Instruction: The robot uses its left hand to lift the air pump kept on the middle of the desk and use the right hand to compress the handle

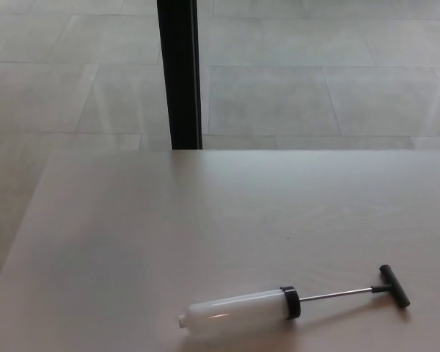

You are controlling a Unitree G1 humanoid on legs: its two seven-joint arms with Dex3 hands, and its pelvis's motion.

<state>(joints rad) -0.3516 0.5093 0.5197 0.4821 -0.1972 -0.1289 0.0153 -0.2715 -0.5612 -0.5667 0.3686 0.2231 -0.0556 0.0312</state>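
Plainly, nothing of the task is done yet: neither hand shows in the head view, so their state cannot be told, and lifting and compressing both remain. The pale counter (132,242) fills the lower picture, with a grey tiled floor (315,88) and a black post (180,73) beyond it. The air pump (238,312) lies flat near the counter's front edge, its rod drawn out, its T-handle (394,285) pointing right.

Translucent white air pump (238,312), black handle (394,285); pale beige desk (169,235); black post (179,73).
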